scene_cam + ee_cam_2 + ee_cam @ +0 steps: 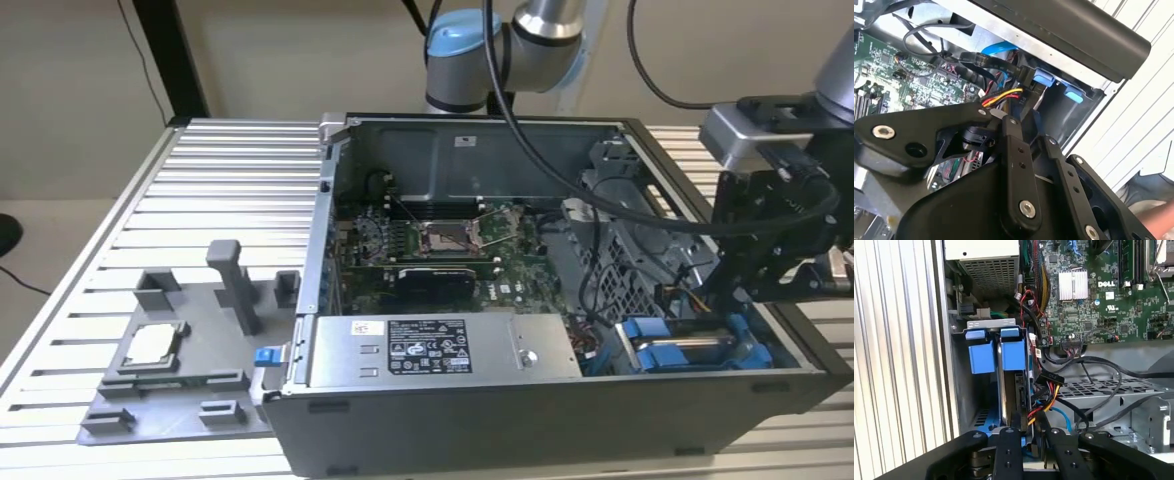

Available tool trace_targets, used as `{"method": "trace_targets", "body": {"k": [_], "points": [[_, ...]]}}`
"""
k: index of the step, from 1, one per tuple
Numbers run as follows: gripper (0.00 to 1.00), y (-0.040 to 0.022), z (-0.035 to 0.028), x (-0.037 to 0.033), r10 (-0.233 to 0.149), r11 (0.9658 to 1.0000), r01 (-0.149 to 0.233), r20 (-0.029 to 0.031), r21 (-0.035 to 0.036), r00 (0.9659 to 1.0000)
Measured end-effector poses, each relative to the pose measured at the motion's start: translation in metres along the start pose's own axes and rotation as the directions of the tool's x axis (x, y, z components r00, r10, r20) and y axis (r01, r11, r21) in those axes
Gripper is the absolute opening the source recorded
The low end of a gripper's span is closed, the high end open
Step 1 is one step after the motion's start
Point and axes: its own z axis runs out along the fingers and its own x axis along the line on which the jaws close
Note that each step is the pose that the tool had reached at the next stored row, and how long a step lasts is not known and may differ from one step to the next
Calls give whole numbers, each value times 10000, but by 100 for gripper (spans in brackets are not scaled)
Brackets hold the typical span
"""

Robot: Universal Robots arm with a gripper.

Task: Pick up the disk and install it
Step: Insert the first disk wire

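- The black claw (781, 285) hung at the exterior view's right, over the near right corner of the open grey metal computer case (561, 395); in the first wrist view its two black fingers (1010, 440) stood close together, nearly touching, just above the drive bay; whether they gripped anything could not be told.
- The silver-grey metal disk with its blue plastic frame (1013, 365) stood on edge in the drive bay at that corner, one blue tab (1014, 354) beside a second blue tab (980, 356); in the exterior view the blue frame (674, 350) showed just below the claw.
- A bundle of red, yellow and black wires (1046, 390) ran beside the disk, close to the fingers.
- The green circuit board (427, 245) lay on the case floor, further left; the large grey box with a black-and-white label (427, 350) sat along the near wall.
- On the ribbed metal desk (227, 190), left of the case, a grey moulded tray (174, 390) held a small square silver chip (150, 345).
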Motion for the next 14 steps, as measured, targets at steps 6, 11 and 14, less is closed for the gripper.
{"method": "trace_targets", "body": {"k": [6,11,14], "points": [[0,-36,-1,23,4,10000,-3,347,-26,9994],[0,-80,-23,79,11,10000,-5,692,-85,9976],[0,-93,-38,122,17,9999,-6,744,-153,9972]]}}
